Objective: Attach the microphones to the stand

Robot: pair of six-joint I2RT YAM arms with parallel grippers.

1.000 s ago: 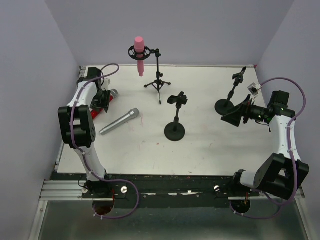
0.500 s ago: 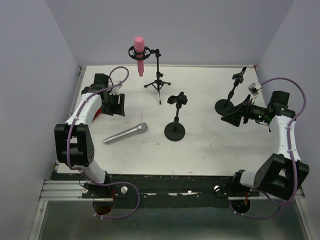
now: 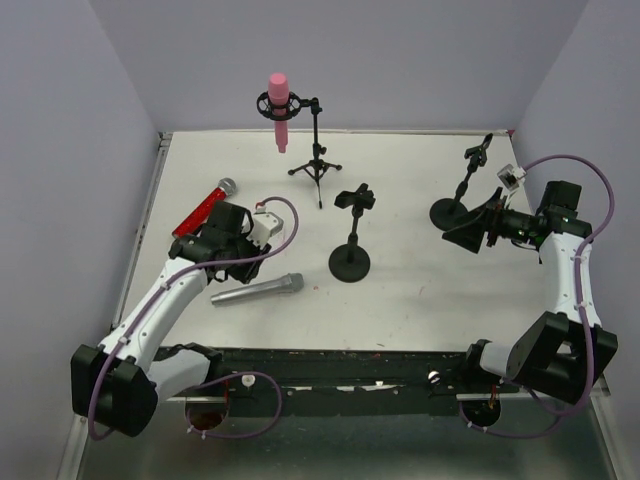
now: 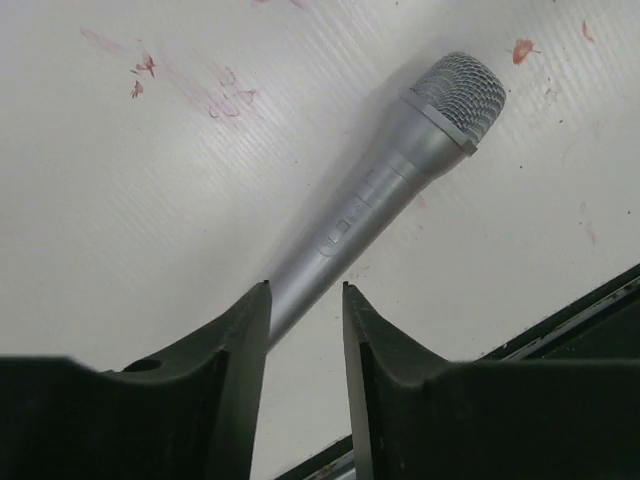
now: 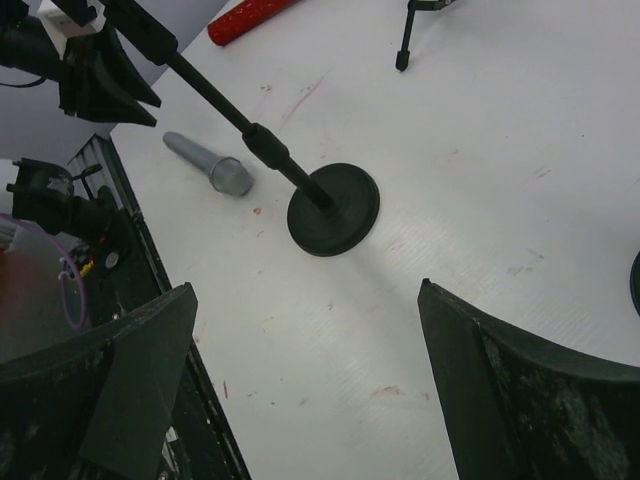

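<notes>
My left gripper (image 4: 306, 288), half closed, hovers above the handle of the silver-grey mesh-headed stick microphone (image 4: 390, 190), whose head points toward one o'clock. It pinches nothing. My right gripper (image 5: 307, 288) gapes wide, empty.

Bright even light, soft shadows, sharp focus

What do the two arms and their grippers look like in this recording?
The left arm and right arm both have white curved links joined by bulky black joint housings, with a purple cable looping along each. The left gripper and right gripper have matte black wedge-shaped fingers. The right one's fingers look scuffed and dusty. No markings are legible.
</notes>
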